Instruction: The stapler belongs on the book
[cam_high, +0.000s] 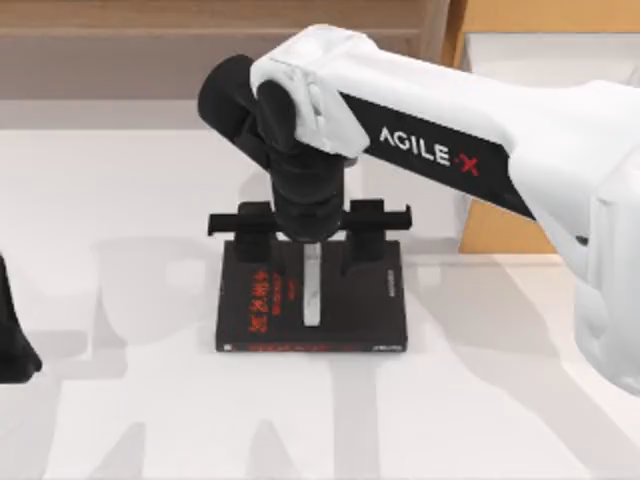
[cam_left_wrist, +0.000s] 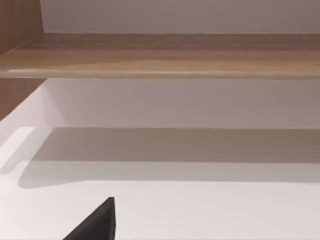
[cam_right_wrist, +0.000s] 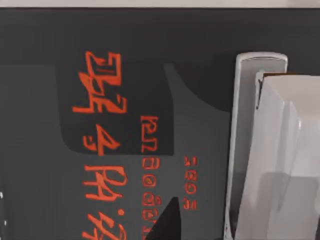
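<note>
Resting: stapler (cam_high: 313, 290) lies on the book (cam_high: 380, 300), mid-cover.
Right gripper (cam_high: 310, 232): above stapler, fingers (cam_high: 362, 240) spread, pinching nothing.
Left gripper (cam_high: 12, 345): parked at desk (cam_high: 120, 400) left edge; finger state cannot be told.
Remaining: retract only, by judgement.

Rendered sim workspace, office-like tabletop, plain white flat table (cam_high: 120, 400), light brown wood-grain shelf board (cam_left_wrist: 160, 55) at back, pale wall behind, no maker's clutter.
</note>
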